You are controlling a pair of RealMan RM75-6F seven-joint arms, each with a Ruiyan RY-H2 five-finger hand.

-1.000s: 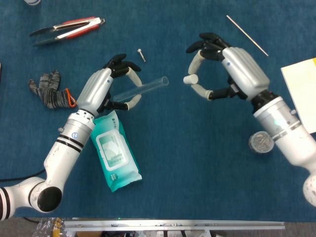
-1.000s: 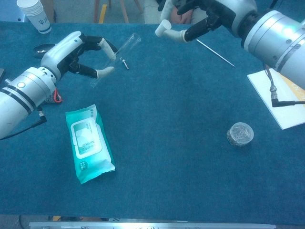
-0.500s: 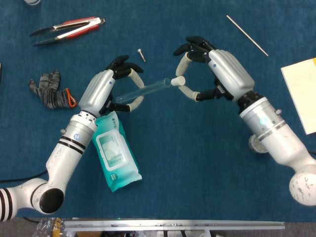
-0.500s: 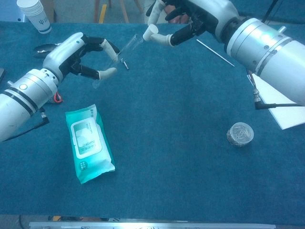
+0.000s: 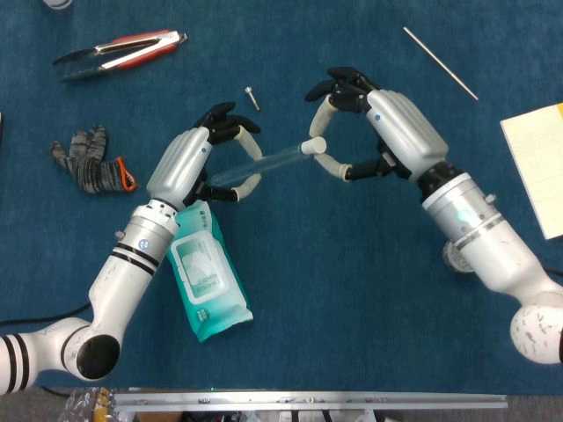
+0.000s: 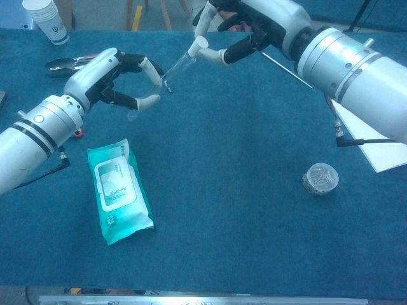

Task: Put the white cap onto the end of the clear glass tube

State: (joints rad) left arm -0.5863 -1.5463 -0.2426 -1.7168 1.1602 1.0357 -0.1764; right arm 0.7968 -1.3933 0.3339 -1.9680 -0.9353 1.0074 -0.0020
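Now, clear glass tube (image 5: 260, 163) in left hand (image 5: 204, 163), white cap (image 5: 313, 146) at its tip — right hand (image 5: 369, 123)

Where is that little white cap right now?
In the head view, the white cap sits near top centre, pinched by the right hand, right at the end of the clear glass tube held by the left hand.

**What we can't see well**

The clear glass tube (image 5: 255, 165) is partly hidden inside the left robot hand (image 5: 204, 158). In the head view, the right arm covers most of a small round jar (image 5: 450, 257). A yellow pad (image 5: 537, 163) is cut off by the right edge. A paper cup (image 6: 46, 19) is cut off at the top.
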